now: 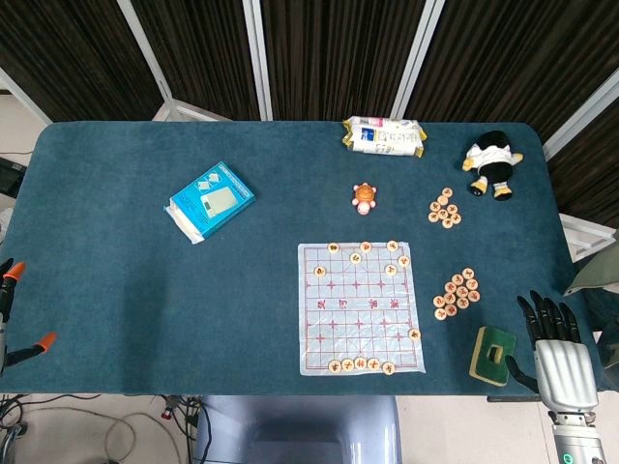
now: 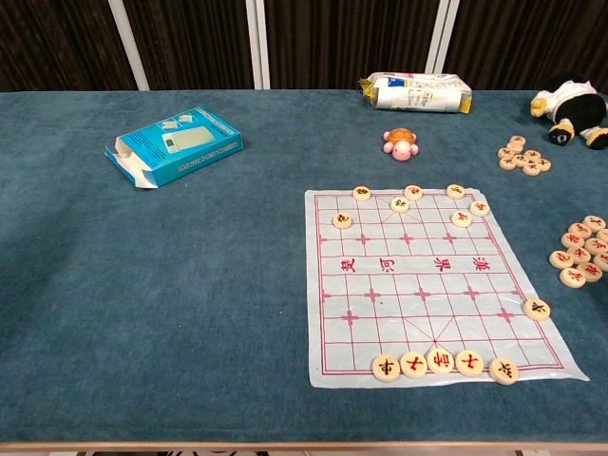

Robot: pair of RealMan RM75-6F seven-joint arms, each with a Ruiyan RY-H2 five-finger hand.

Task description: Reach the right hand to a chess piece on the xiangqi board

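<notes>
The xiangqi board [image 1: 360, 319] [image 2: 427, 285] is a pale sheet with red lines on the blue table, right of centre. Round wooden chess pieces sit along its far edge [image 1: 366, 246] [image 2: 412, 193], in a row at its near edge [image 1: 360, 364] [image 2: 441, 361], and one at its right edge [image 1: 414, 334] [image 2: 538, 308]. My right hand [image 1: 556, 343] hovers at the table's near right corner in the head view, fingers spread and empty, well right of the board. It does not show in the chest view. My left hand is at the left edge of the head view.
Loose piece piles [image 1: 456, 293] [image 1: 445, 207] lie right of the board. A green-and-yellow sponge [image 1: 492, 355] sits beside my right hand. Further off are a turtle toy [image 1: 364, 198], a blue box [image 1: 210, 200], a snack bag [image 1: 384, 135] and a plush toy [image 1: 491, 162]. My left hand's orange-tipped fingers [image 1: 12, 275] stand at the left edge.
</notes>
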